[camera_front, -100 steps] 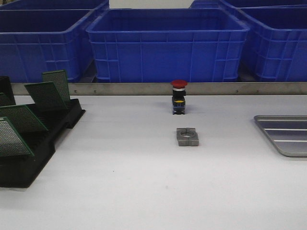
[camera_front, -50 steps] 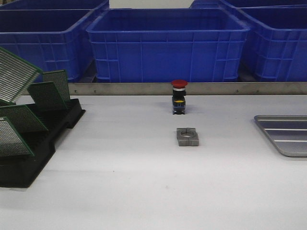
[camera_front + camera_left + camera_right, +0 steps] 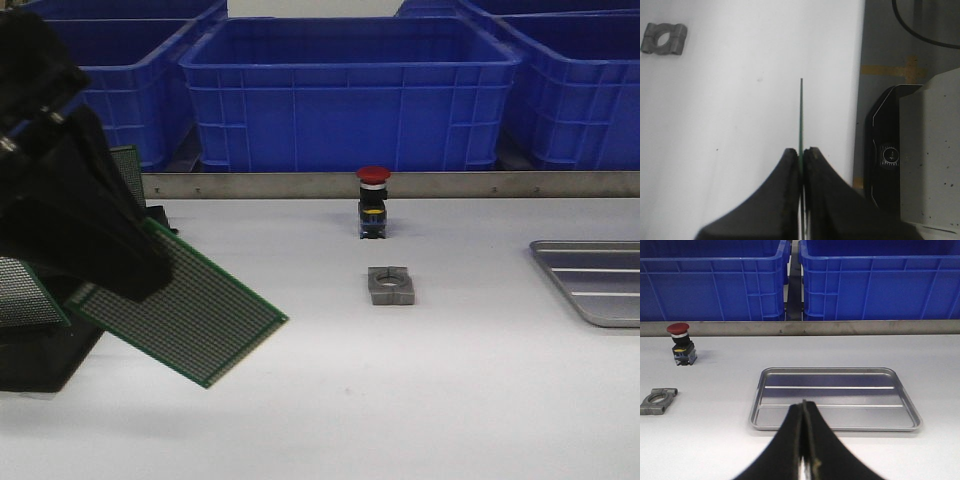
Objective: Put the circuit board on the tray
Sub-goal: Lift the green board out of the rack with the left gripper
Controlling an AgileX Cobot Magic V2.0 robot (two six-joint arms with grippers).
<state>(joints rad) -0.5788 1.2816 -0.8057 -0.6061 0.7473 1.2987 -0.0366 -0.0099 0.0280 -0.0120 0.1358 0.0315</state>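
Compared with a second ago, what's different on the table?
The left gripper has come into the front view, shut on a green circuit board, and carried it from the black rack rightward over the table. The tray is empty as before; the red button, metal block and right gripper have not moved.

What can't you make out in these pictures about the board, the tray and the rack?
- Circuit board: its gripped edge is hidden behind the left gripper in the front view; the left wrist view shows it only edge-on.
- Tray: cut off by the front view's right edge; the right gripper covers part of its near rim.
- Rack: largely hidden behind the left arm, so its remaining boards can't be counted.
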